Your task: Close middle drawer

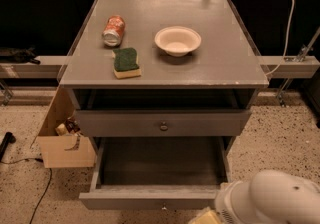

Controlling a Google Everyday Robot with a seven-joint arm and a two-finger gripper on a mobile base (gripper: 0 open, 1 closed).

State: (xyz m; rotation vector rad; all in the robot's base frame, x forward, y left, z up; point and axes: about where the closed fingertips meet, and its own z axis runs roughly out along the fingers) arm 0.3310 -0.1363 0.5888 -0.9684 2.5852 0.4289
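Note:
The middle drawer (150,199) is pulled far out of the grey cabinet, and its dark inside is empty. Its flat grey front faces me near the bottom of the view, with a small knob just showing at its lower edge. The matching upper drawer (163,124) with a round dark knob sits above it, with a dark gap under the cabinet top. The lowest drawer is hidden. My gripper (206,216), a yellowish tip on the white rounded arm (272,199), is at the bottom edge, by the right end of the middle drawer's front.
On the cabinet top (225,63) lie an orange can (113,30) on its side, a green and yellow sponge (126,62) and a white bowl (177,40). An open cardboard box (62,143) stands on the speckled floor at the left. A black cable (40,195) runs nearby.

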